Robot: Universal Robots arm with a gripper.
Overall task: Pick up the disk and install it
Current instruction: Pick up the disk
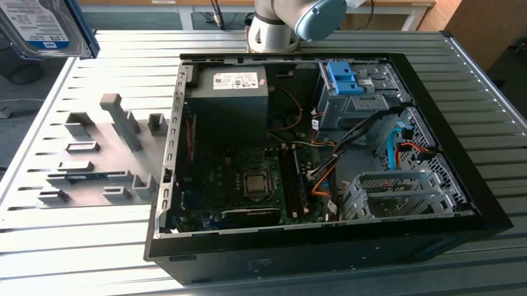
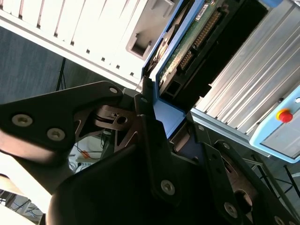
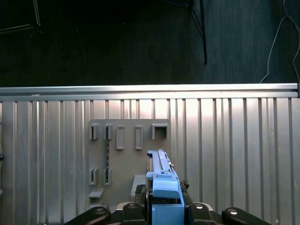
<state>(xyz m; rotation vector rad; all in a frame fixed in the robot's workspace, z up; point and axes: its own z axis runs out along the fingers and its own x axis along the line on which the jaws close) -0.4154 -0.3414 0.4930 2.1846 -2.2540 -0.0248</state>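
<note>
The disk [image 1: 37, 28], silver with a white label, a blue lower band and blue rails, hangs in the air at the exterior view's upper left, above the table's corner. In the second wrist view my gripper [image 2: 168, 112] is shut on the disk [image 2: 187, 47], its black fingers [image 2: 147, 122] pressed against a blue rail, and the green circuit-board side shows. In the first wrist view the disk [image 3: 161, 180] stands edge-on between the fingers of my gripper [image 3: 164, 208], high over the grey fixture plate [image 3: 129, 159].
An open black computer case [image 1: 457, 179] lies on the slatted metal table [image 1: 99, 246], with a dark grey box [image 1: 231, 108], a blue latch on a grey cage [image 1: 346, 80] and a metal drive cage [image 1: 395, 194] inside. The grey fixture plate [image 1: 99, 154] lies beside it.
</note>
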